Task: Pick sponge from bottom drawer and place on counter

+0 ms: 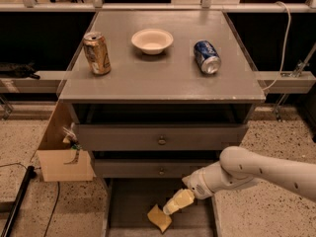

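The main risk is a poor grasp: the gripper [175,205] reaches down at a slant into the bottom drawer [129,207] and meets only the upper right edge of the sponge [159,219], which lies flat on the drawer floor near its middle. Being thin and soft, the sponge would likely fold or slide away if it is pinched at one corner, or drop on the way up. The gripper is spread open, but I cannot tell whether it touches the sponge or sits just beside it. A second risk is the lift. The middle drawer [148,168] front is behind the arm [256,169], so a rise that drifts back could knock against it; the arm would probably need to keep clear of it. The counter [163,83] carries an upright gold can [97,53] at the left, a white bowl [152,40] at the back and a blue can [207,57] on its side at the right. The front strip looks the safest spot. A cardboard box [61,157] stands left of the cabinet, right up against it.
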Available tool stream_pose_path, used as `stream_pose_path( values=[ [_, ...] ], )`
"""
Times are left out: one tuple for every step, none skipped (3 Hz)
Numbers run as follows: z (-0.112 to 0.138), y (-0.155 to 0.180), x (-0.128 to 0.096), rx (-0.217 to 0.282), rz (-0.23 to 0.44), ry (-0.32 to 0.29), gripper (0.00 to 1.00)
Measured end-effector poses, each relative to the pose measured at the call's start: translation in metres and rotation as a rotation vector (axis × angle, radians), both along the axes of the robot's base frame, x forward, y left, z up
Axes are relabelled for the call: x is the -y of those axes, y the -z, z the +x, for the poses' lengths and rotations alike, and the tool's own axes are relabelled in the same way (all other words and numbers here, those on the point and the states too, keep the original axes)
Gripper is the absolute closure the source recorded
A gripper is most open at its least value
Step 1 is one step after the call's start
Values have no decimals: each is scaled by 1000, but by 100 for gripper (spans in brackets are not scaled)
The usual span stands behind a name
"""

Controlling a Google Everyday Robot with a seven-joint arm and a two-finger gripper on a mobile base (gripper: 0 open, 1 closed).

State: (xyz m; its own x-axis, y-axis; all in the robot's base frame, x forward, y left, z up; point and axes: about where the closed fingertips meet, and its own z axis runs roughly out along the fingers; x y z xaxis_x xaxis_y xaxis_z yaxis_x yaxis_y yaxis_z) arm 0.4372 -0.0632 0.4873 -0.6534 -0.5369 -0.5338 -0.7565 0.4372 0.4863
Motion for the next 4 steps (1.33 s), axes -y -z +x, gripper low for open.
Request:
stream_pose_path(
  values=[
    [1,1,-5,-3,-3,-8,0],
    [-2,-1,-14,23,-52,14,0],
    [-18,7,-19,48,-91,76,0],
    [-63,35,-23,43,-73,156,0]
  ],
)
